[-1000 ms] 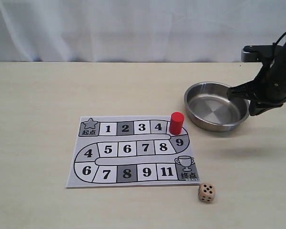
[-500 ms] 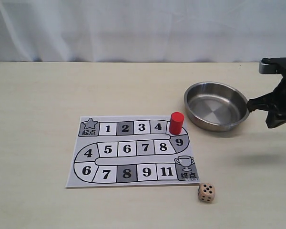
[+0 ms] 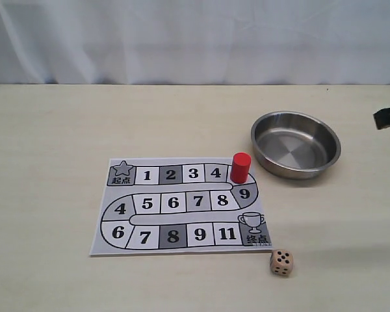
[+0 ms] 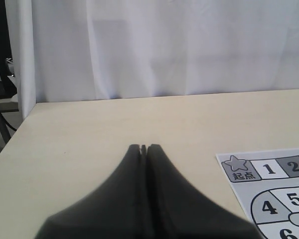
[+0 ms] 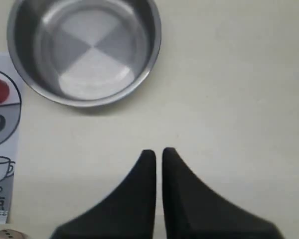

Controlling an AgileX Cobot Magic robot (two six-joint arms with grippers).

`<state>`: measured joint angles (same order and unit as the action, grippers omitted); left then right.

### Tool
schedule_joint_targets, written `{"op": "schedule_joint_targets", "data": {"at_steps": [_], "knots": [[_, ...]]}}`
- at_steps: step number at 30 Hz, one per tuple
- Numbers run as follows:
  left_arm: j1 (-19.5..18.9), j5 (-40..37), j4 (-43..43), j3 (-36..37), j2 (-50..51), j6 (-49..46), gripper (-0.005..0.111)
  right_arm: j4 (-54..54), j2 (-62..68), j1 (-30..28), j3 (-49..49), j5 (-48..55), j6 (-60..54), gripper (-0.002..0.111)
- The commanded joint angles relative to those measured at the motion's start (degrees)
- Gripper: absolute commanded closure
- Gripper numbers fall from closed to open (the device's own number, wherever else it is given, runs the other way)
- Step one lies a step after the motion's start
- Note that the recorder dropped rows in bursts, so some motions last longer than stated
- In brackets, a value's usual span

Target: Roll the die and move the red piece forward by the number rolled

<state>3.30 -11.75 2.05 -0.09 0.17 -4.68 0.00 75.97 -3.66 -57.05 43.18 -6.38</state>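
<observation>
Two pincers show here, and both are pressed together on nothing. In the left wrist view, the left gripper (image 4: 144, 147) has its dark fingers meeting at the tips over bare table (image 4: 89, 124). Only the star corner of the game board (image 4: 269, 169) shows at the right edge. In the right wrist view, the right gripper (image 5: 159, 152) is likewise closed and empty, with only a thin slit showing between its fingers. In the exterior view it is a dark sliver at the right edge.

Beyond the right fingertips, in the upper left of the wrist frame, sits the stainless steel bowl (image 5: 84, 45), which is empty. We take it for a rolling tray, set beside the board so that a tossed cube stays contained.

In the exterior view the die (image 3: 282, 262) is not in the bowl. It lies on the table at lower right, just off the board's trophy corner, and its top face seems to show five pips.

The red piece (image 3: 240, 168) stands upright at the board's upper right, on the bend just past the square marked 4 and above the 9.

With both pincers shut, empty and well apart from the die and the piece, we judge that neither thing is being handled now. We cannot tell from these views whether the piece's spot already answers the roll.
</observation>
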Motion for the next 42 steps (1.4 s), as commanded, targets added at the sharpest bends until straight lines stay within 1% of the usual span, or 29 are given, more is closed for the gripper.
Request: {"op": "schedule_joint_targets", "data": {"at_steps": [1, 11, 14, 20, 27, 31, 33, 34, 36, 39, 42], "knots": [[0.00, 0.51, 0.07, 0.09, -0.17, -0.20, 0.107, -0.42, -11.15, -0.15, 2.45, -2.76, -0.50, 0.104], [0.00, 0.51, 0.07, 0.09, -0.17, -0.20, 0.107, 2.83, -36.04, -0.15, 3.88, -5.14, -0.50, 0.104], [0.00, 0.51, 0.07, 0.09, -0.17, -0.20, 0.107, 5.82, -42.72, -0.15, 3.88, -5.14, -0.50, 0.104], [0.00, 0.51, 0.07, 0.09, -0.17, -0.20, 0.107, 6.17, -54.05, -0.15, 3.88, -2.21, -0.50, 0.104], [0.00, 0.51, 0.07, 0.09, -0.17, -0.20, 0.107, 6.17, -67.63, -0.15, 3.88, 2.42, -3.54, 0.104], [0.00, 0.51, 0.07, 0.09, -0.17, -0.20, 0.107, 6.17, -75.27, -0.15, 6.94, 2.23, -3.67, 0.104], [0.00, 0.51, 0.07, 0.09, -0.17, -0.20, 0.107, 6.17, -75.97, -0.15, 9.81, 1.40, -3.91, 0.104], [0.00, 0.51, 0.07, 0.09, -0.17, -0.20, 0.107, 6.17, -75.97, -0.01, 10.05, 2.93, -3.91, 0.104], [0.00, 0.51, 0.07, 0.09, -0.17, -0.20, 0.107, 7.32, -75.97, 1.58, 12.11, 1.53, -4.76, 0.104], [0.00, 0.51, 0.07, 0.09, -0.17, -0.20, 0.107, 6.80, -75.97, 4.53, 12.88, 1.60, -5.13, 0.104], [0.00, 0.51, 0.07, 0.09, -0.17, -0.20, 0.107, 6.80, -75.97, 5.18, 12.88, 1.64, -4.98, 0.104]]}}
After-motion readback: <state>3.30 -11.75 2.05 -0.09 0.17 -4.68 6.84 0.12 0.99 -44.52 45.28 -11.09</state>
